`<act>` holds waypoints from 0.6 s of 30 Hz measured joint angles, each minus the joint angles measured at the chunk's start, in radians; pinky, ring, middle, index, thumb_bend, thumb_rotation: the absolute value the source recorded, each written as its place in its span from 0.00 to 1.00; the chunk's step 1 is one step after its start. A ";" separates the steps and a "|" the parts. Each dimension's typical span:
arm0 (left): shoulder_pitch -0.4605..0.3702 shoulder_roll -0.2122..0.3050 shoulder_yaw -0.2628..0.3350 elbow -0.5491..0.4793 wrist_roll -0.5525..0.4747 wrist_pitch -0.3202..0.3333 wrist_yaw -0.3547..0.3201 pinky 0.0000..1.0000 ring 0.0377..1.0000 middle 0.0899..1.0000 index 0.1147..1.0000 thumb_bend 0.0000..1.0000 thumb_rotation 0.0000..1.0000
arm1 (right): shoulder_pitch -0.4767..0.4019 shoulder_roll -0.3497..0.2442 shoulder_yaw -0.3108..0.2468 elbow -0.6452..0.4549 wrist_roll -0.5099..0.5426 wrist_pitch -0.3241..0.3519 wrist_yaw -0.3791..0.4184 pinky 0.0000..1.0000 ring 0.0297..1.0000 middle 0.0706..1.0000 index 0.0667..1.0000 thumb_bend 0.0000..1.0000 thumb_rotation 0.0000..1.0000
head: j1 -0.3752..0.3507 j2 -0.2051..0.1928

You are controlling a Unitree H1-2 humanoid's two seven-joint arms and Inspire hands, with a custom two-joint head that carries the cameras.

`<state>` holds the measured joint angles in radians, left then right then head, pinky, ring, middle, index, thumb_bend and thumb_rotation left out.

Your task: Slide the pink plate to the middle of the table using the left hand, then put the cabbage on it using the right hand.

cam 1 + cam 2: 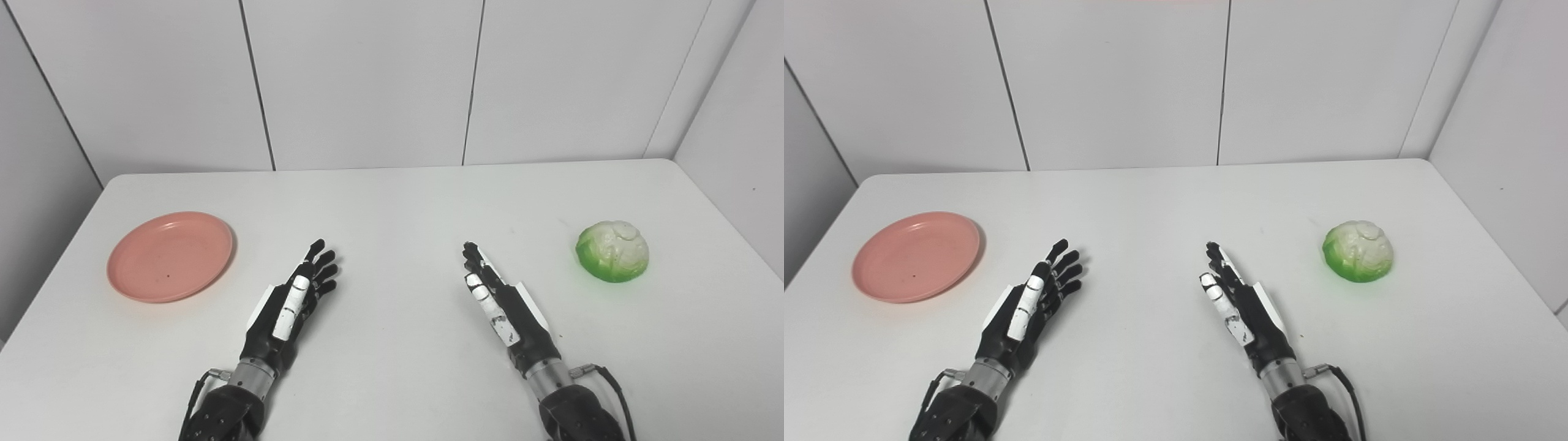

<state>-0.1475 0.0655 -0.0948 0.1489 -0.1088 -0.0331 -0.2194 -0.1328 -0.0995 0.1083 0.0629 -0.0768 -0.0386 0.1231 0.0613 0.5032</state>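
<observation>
The pink plate (170, 255) lies flat on the left side of the white table (398, 202). A green and white cabbage (612, 251) sits on the right side. My left hand (294, 300) rests near the table's front, right of the plate and apart from it, fingers straight and spread, holding nothing. My right hand (496, 300) lies well left of the cabbage, fingers extended, also holding nothing. The same plate (917, 256) and cabbage (1358, 251) show in the right eye view.
White wall panels stand behind the table's far edge. The table's left edge runs close to the plate, and its right edge passes near the cabbage. Bare tabletop lies between the two hands.
</observation>
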 measured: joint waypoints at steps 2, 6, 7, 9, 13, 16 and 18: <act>-0.003 -0.006 -0.002 0.004 0.016 -0.003 0.003 0.92 0.94 0.96 0.95 0.67 0.97 | 0.001 -0.007 0.002 0.000 -0.002 -0.010 0.002 0.96 0.97 0.97 0.96 0.33 1.00 | 0.048 -0.015; -0.013 -0.026 -0.003 0.013 0.042 -0.003 0.016 0.93 0.95 0.96 0.96 0.62 0.99 | 0.002 -0.026 -0.002 0.001 0.004 -0.012 0.020 1.00 0.98 0.98 0.97 0.32 1.00 | 0.169 -0.063; -0.016 -0.033 -0.004 0.017 0.050 -0.003 0.022 0.94 0.95 0.97 0.96 0.61 1.00 | 0.002 -0.032 -0.006 0.002 0.008 -0.015 0.022 0.99 0.98 0.98 0.97 0.31 1.00 | 0.169 -0.063; -0.023 -0.047 -0.004 0.028 0.055 -0.003 0.029 0.94 0.95 0.97 0.96 0.60 1.00 | -0.001 -0.041 -0.017 0.013 0.021 -0.021 0.022 1.00 0.98 0.98 0.97 0.31 1.00 | 0.195 -0.075; -0.031 -0.060 -0.016 0.038 0.080 -0.011 0.046 0.93 0.95 0.96 0.96 0.58 1.00 | -0.002 -0.053 -0.027 0.023 0.040 -0.034 0.025 1.00 0.98 0.98 0.98 0.27 1.00 | 0.230 -0.090; -0.044 -0.070 -0.029 0.061 0.099 -0.027 0.048 0.93 0.95 0.96 0.95 0.59 1.00 | -0.004 -0.054 -0.029 0.029 0.060 -0.057 0.045 1.00 0.99 0.99 0.98 0.26 1.00 | 0.236 -0.094; -0.052 -0.083 -0.032 0.073 0.110 -0.030 0.048 0.93 0.95 0.96 0.95 0.60 1.00 | -0.007 -0.055 -0.029 0.034 0.063 -0.061 0.046 1.00 0.99 0.99 0.98 0.26 1.00 | 0.239 -0.095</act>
<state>-0.1993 -0.0174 -0.1273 0.2221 0.0015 -0.0635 -0.1713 -0.1402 -0.1541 0.0797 0.0974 -0.0137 -0.0997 0.1691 0.3007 0.4080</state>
